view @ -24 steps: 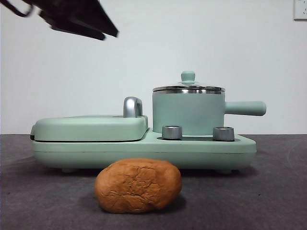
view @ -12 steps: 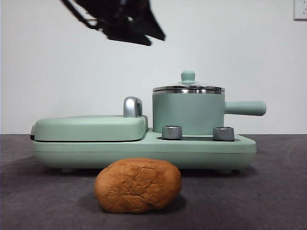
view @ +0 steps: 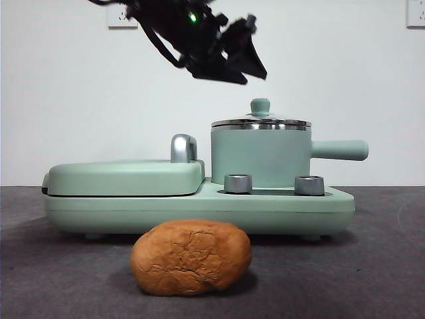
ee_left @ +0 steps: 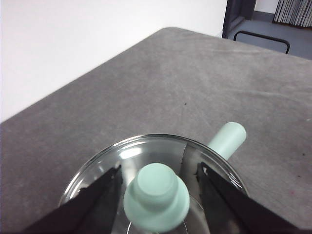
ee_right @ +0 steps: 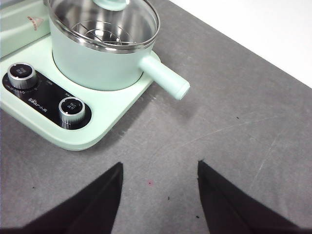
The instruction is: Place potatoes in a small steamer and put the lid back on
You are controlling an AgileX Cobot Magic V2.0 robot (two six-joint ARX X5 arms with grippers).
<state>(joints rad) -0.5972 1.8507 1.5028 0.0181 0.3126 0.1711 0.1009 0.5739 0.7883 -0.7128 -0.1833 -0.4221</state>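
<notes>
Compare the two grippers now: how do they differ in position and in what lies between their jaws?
The left gripper hangs above the small steamer, its jaws still above the lid knob; the right gripper waits over bare table beside the appliance. The left gripper has nothing between its jaws yet; the right gripper has nothing either. Both stand open.

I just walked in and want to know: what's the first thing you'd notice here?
A big orange-brown potato lies on the grey table, right in front of a mint-green cooker. On the cooker stands a small green pot with its glass lid on. The left gripper hangs open above the lid's knob.
</notes>
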